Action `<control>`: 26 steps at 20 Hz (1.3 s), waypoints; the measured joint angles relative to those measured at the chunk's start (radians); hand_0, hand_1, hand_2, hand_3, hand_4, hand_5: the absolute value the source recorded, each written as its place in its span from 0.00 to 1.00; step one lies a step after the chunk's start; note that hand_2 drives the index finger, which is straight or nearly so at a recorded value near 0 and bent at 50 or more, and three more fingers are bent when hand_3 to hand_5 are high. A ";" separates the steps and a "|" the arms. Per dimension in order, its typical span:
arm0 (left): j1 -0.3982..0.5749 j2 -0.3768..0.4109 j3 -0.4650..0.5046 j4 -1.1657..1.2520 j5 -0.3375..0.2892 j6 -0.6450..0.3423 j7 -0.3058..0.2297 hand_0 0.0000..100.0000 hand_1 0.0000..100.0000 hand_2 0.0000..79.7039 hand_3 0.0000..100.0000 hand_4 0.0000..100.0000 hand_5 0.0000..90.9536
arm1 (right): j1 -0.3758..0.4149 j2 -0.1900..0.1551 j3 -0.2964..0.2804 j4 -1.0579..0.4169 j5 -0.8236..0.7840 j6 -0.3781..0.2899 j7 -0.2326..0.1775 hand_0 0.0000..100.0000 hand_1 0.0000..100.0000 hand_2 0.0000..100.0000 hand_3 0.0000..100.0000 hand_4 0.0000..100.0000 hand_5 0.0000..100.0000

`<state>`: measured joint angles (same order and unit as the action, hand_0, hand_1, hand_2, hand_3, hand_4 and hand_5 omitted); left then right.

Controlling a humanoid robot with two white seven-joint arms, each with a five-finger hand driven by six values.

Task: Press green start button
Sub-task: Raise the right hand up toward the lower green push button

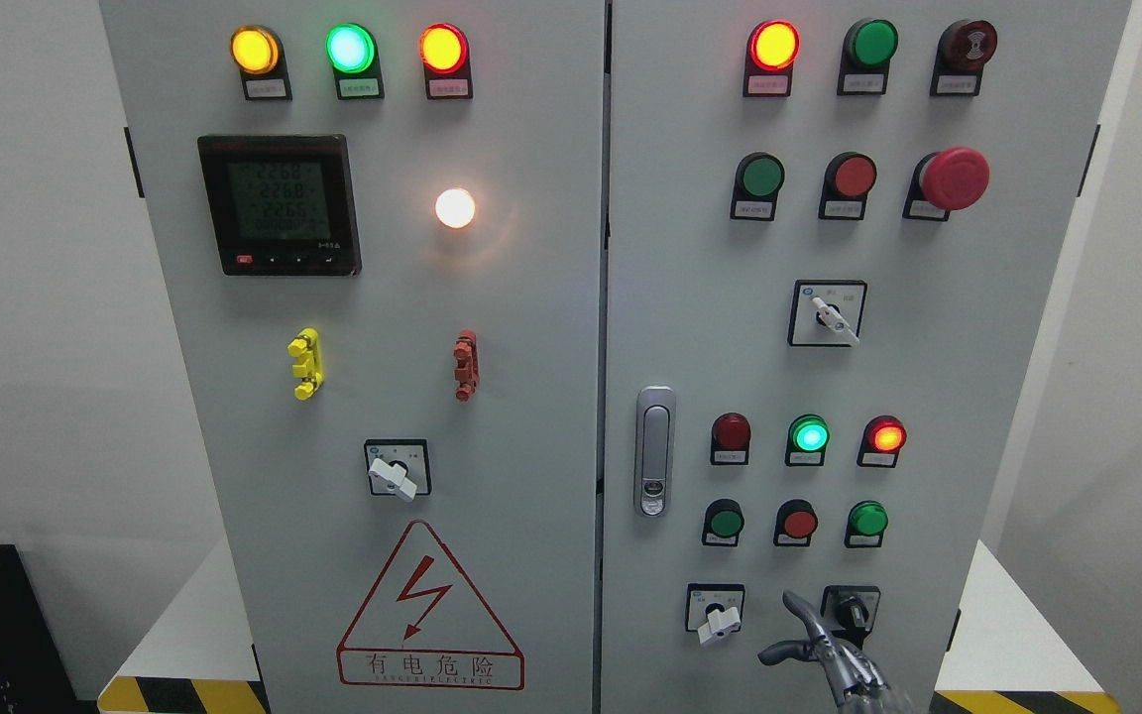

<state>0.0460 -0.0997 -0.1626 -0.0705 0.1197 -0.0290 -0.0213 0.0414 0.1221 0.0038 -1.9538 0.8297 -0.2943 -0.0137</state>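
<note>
Two grey cabinet doors carry the controls. On the right door [928, 397] there is a green push button [761, 177] in the upper row. Two more green push buttons [726, 520] [867, 519] sit in the lower row, either side of a red button [799, 522]. My right hand [791, 630] rises from the bottom edge. Its index finger [797, 610] points up and the thumb sticks out to the left. It holds nothing. The fingertip is well below the lower button row, between two rotary switches [716, 613] [851, 607]. The left hand is not in view.
Lamps sit above the lower buttons: dark red [731, 431] (unlit), lit green [810, 434], lit red [885, 436]. A red mushroom stop button [956, 178], a selector switch [829, 315] and a door handle [654, 451] are on the right door. The left door has a meter [279, 203] and a warning triangle [429, 610].
</note>
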 measured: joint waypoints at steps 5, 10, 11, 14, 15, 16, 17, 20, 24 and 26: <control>0.000 0.000 0.000 0.000 0.000 0.000 0.000 0.12 0.56 0.00 0.00 0.00 0.00 | -0.025 0.001 -0.001 0.012 0.090 0.000 -0.014 0.56 0.36 0.00 0.56 0.58 0.53; 0.000 0.000 0.000 0.000 0.000 0.000 0.000 0.12 0.56 0.00 0.00 0.00 0.00 | -0.044 0.003 -0.002 0.031 0.152 0.006 -0.023 0.58 0.36 0.00 0.57 0.59 0.55; 0.000 0.000 0.000 0.000 0.000 0.000 0.000 0.12 0.56 0.00 0.00 0.00 0.00 | -0.050 0.003 -0.002 0.035 0.161 0.008 -0.024 0.58 0.37 0.00 0.58 0.60 0.55; 0.000 0.000 0.000 0.000 0.000 0.000 0.000 0.12 0.56 0.00 0.00 0.00 0.00 | -0.071 0.003 -0.003 0.049 0.190 0.009 -0.031 0.59 0.37 0.00 0.59 0.60 0.55; 0.000 0.000 0.000 0.000 0.000 0.000 0.000 0.12 0.56 0.00 0.00 0.00 0.00 | -0.077 0.004 -0.003 0.053 0.199 0.010 -0.032 0.59 0.38 0.00 0.59 0.60 0.55; 0.000 0.000 0.000 0.000 0.000 0.000 0.000 0.12 0.56 0.00 0.00 0.00 0.00 | -0.083 0.004 -0.003 0.057 0.208 0.011 -0.033 0.59 0.38 0.00 0.59 0.60 0.55; 0.000 0.000 0.000 0.000 0.000 0.000 0.000 0.12 0.56 0.00 0.00 0.00 0.00 | -0.088 0.004 -0.003 0.062 0.215 0.013 -0.034 0.60 0.38 0.00 0.59 0.60 0.55; 0.000 0.000 0.000 0.000 0.000 0.000 0.000 0.12 0.56 0.00 0.00 0.00 0.00 | -0.103 0.004 -0.003 0.074 0.233 0.018 -0.035 0.61 0.38 0.00 0.60 0.61 0.56; 0.000 0.000 0.000 0.000 0.000 0.000 0.000 0.12 0.56 0.00 0.00 0.00 0.00 | -0.121 0.004 -0.003 0.092 0.248 0.027 -0.035 0.61 0.38 0.00 0.60 0.61 0.56; 0.000 0.000 0.000 0.000 0.000 0.000 0.000 0.12 0.56 0.00 0.00 0.00 0.00 | -0.131 0.005 -0.003 0.102 0.254 0.030 -0.035 0.62 0.39 0.00 0.60 0.61 0.56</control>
<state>0.0460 -0.0997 -0.1626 -0.0706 0.1197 -0.0290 -0.0213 -0.0892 0.1266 0.0003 -1.8523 1.0839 -0.2640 -0.0488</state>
